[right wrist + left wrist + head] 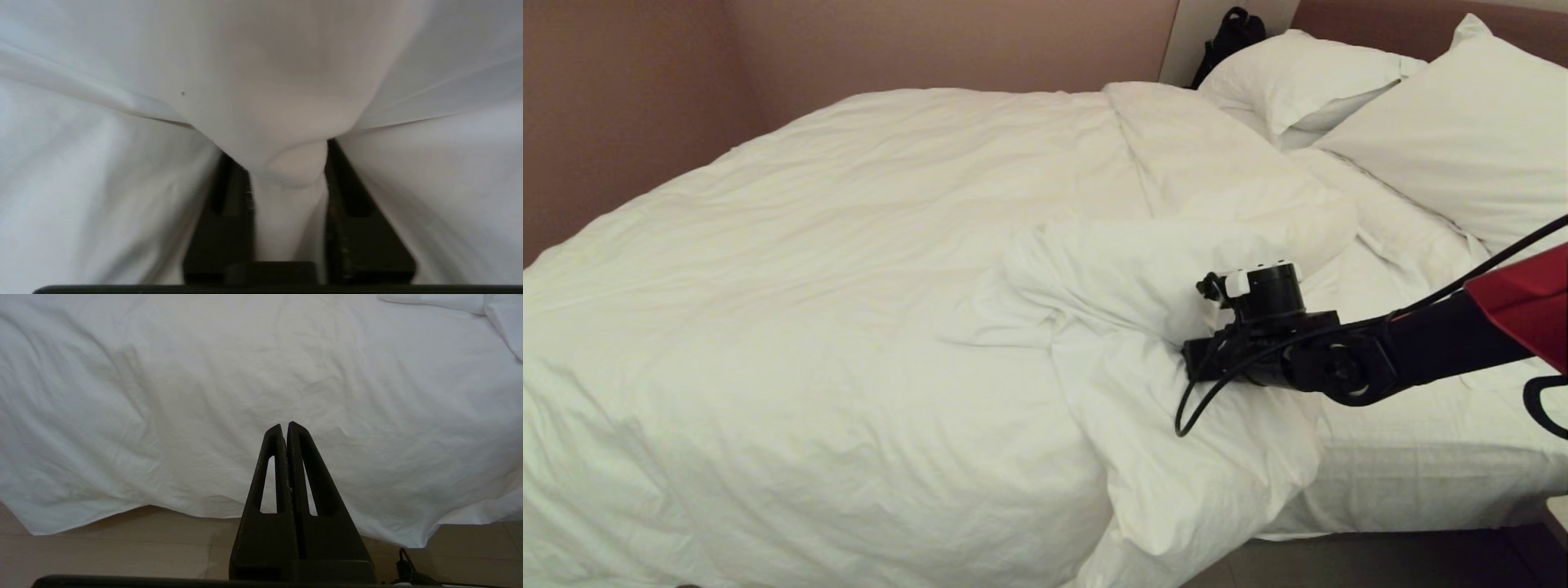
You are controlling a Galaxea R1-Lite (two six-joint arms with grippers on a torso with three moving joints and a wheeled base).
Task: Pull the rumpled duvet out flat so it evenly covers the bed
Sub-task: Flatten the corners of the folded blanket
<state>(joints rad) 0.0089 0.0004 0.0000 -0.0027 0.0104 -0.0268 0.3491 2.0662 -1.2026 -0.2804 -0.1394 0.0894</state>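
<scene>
Clamping a bunched fold of the duvet [286, 122]: right claw [288, 179] | duvet rumpled across the bed [1421, 465], fold near the pillows [1445, 155] | left claw [286, 428]: fingers together, over the duvet's hanging edge

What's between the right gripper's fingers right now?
A bunched fold of the duvet fills the gap between the right gripper fingers; right wrist view shows it. In the head view the fingertips are buried in the cloth.
</scene>
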